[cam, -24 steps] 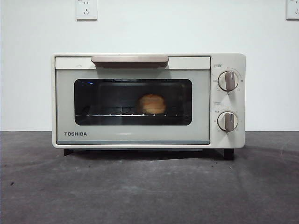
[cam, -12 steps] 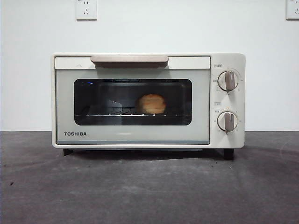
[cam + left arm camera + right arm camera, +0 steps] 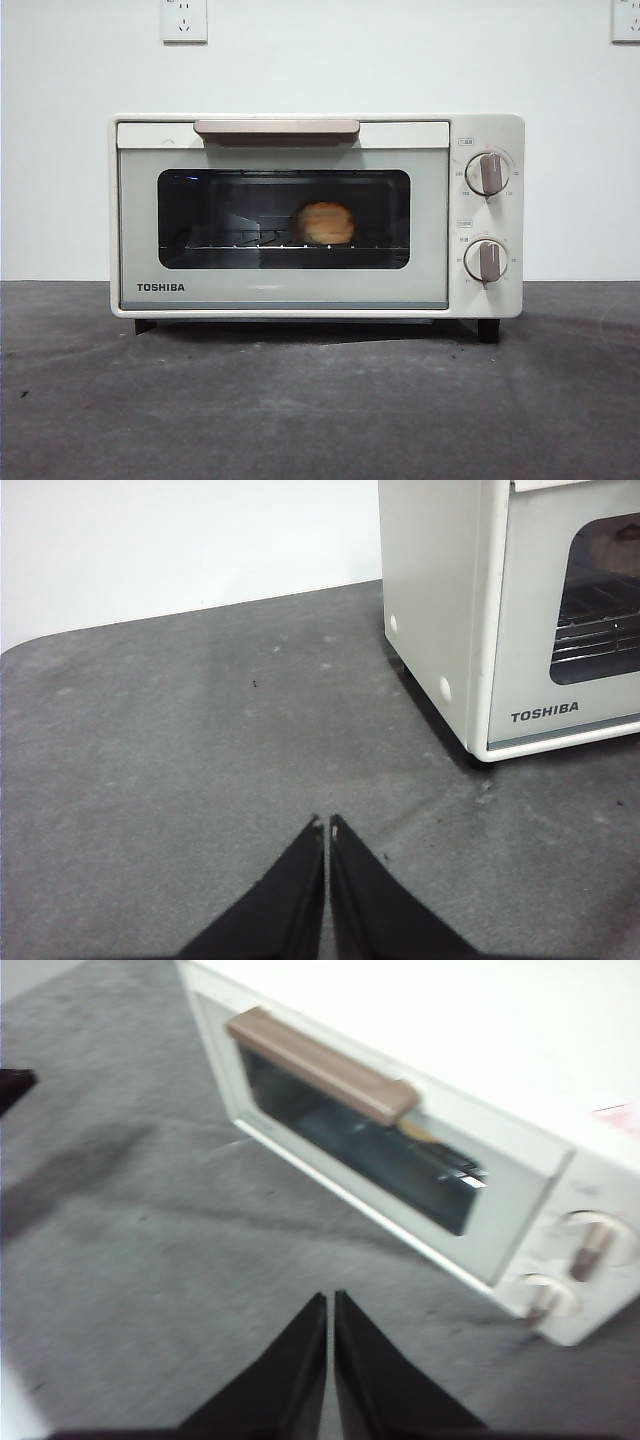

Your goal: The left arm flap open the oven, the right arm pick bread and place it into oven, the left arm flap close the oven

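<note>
Front view: oven sitting shut on the tabletop, bread already resting on the rack inside.

Showing golden and lumpy behind the dark glass, just right of window centre, under the beige handle. Left hand hanging pressed together and empty, oven lying off at about two o'clock, well apart. Right hand likewise pressed together, empty, oven's long side running across at about one o'clock. Judging all three steps finished; neither hand touching anything.

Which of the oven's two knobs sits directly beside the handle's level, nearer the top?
The upper knob, above the lower knob.
</note>
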Action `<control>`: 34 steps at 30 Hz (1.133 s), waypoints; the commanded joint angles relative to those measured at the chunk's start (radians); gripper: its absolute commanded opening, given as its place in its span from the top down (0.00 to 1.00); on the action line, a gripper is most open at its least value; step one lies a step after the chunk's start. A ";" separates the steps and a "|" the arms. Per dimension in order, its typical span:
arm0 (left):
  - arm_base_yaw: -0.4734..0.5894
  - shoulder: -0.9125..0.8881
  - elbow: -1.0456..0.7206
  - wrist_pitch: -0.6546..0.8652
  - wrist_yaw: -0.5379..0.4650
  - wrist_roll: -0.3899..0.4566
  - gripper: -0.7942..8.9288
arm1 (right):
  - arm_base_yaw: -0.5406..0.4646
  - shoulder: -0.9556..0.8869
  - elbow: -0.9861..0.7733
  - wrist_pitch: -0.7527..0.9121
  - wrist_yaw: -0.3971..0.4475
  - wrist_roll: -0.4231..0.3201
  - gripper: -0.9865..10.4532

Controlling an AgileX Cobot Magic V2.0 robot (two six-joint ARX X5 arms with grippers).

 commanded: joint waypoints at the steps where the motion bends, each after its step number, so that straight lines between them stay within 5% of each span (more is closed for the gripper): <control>1: 0.002 -0.002 -0.021 -0.005 -0.002 -0.007 0.90 | -0.068 -0.032 0.011 0.024 0.025 -0.048 0.91; 6: 0.002 -0.002 -0.021 -0.004 -0.002 -0.007 0.90 | -0.299 -0.135 -0.072 0.151 -0.113 -0.051 0.91; 15: 0.002 -0.002 -0.021 -0.005 -0.002 -0.007 0.90 | -0.624 -0.393 -0.418 0.451 -0.133 -0.098 0.91; 22: 0.002 -0.002 -0.021 -0.005 -0.002 -0.007 0.90 | -0.700 -0.628 -0.694 0.647 -0.133 -0.095 0.91; 34: 0.002 -0.002 -0.021 -0.005 -0.002 -0.007 0.90 | -0.707 -0.845 -0.913 0.654 -0.105 -0.072 0.91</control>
